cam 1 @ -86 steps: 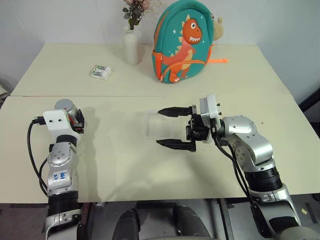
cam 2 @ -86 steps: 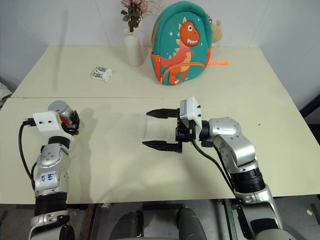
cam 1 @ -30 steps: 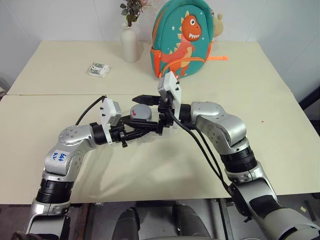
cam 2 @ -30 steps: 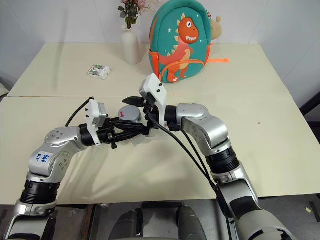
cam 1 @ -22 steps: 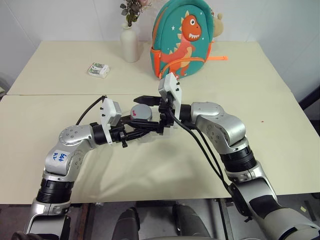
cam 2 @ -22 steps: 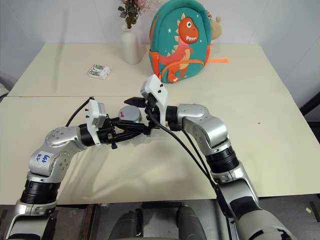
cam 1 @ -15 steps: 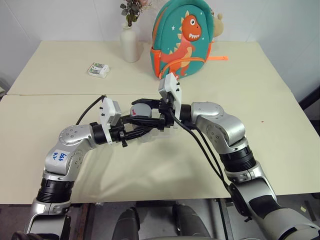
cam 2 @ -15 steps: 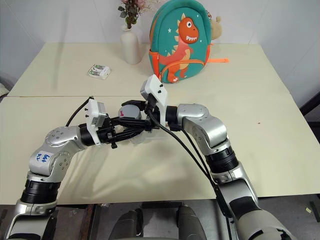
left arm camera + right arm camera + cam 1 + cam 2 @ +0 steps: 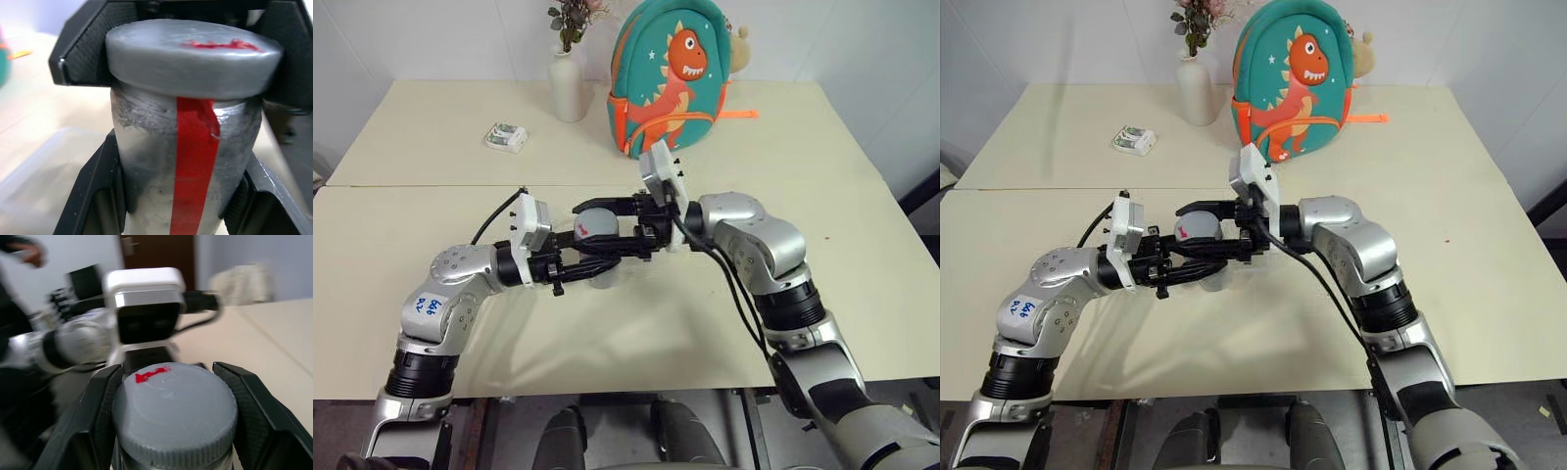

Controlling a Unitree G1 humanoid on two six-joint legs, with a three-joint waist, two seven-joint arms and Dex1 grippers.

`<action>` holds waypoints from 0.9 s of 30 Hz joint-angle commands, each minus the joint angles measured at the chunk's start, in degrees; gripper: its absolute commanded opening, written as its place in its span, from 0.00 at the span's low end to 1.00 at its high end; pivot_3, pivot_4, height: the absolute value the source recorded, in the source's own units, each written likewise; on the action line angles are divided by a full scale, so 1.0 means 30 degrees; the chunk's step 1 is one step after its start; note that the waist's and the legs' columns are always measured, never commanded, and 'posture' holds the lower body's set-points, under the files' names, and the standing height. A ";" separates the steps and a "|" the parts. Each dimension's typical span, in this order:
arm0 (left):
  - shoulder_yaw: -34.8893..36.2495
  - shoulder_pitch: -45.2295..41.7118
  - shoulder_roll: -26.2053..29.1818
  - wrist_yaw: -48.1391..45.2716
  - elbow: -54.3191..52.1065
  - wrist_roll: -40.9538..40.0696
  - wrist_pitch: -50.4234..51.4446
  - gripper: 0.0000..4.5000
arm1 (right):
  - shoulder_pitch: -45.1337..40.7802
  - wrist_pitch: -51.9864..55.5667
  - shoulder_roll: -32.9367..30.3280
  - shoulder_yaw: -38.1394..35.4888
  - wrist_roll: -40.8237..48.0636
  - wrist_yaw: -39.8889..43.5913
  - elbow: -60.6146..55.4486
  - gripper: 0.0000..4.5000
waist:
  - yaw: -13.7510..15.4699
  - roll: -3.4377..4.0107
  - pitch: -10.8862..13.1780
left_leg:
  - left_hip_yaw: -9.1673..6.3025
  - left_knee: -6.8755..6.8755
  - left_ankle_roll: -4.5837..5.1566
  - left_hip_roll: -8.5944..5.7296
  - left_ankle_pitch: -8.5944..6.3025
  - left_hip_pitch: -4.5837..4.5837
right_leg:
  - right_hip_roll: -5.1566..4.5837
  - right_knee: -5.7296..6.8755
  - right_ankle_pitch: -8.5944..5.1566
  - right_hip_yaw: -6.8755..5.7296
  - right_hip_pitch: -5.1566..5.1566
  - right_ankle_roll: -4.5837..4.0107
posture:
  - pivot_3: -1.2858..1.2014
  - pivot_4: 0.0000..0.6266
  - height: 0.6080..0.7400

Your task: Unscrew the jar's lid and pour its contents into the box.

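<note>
The jar (image 9: pixel 188 161), silvery with a red stripe down its side, is held upright above the middle of the table. My left gripper (image 9: pixel 595 258) is shut on the jar's body from the left. The grey lid (image 9: pixel 173 411) with a red mark sits on the jar's top. My right gripper (image 9: pixel 594 223) comes in from the right and is shut on the lid, one finger (image 9: pixel 100 416) on each side. The clear box (image 9: pixel 39 171) lies on the table just under and beside the jar. The contents are hidden inside the jar.
A dinosaur backpack (image 9: pixel 671 78) and a white vase (image 9: pixel 565 86) with flowers stand at the back of the table. A small white-and-green packet (image 9: pixel 507 137) lies at the back left. A seam runs across the table behind my arms.
My left arm carried the jar from the left side to the middle. My right gripper, open around the lid a second ago, has shut on it, and its wrist has turned.
</note>
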 commanded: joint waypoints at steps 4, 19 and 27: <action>-0.0505 -0.0598 0.0345 -0.2379 -0.0200 -0.0583 -0.0093 0.44 | -0.2420 -0.1266 -0.0516 -0.0015 0.0365 0.4267 0.2210 0.59 | -0.0007 0.0000 0.0000 | -0.0012 0.0035 0.0000 0.0045 0.0000 0.0001 | 0.0070 0.0032 -0.0001 0.0022 0.0000 -0.0005 | 0.52 0.24 1.00; 0.0238 -0.0282 0.0467 -0.2024 -0.0663 -0.0737 -0.0016 0.44 | -0.2504 -0.1018 -0.0499 -0.0190 0.0192 0.4684 0.2763 0.75 | -0.0006 0.0000 0.0000 | -0.0016 0.0130 -0.0002 0.0056 -0.0002 -0.0002 | 0.0078 0.0121 -0.0003 0.0035 -0.0001 -0.0008 | 0.52 0.24 1.00; 0.0573 -0.0335 0.0852 -0.1817 -0.0870 -0.1003 0.0670 0.44 | -0.2319 -0.1448 -0.0483 -0.0870 0.0371 0.4274 0.2226 1.00 | -0.0003 0.0000 0.0000 | -0.0017 0.0131 -0.0002 0.0057 -0.0003 -0.0003 | 0.0079 0.0121 -0.0003 0.0037 -0.0001 -0.0008 | 0.52 0.24 1.00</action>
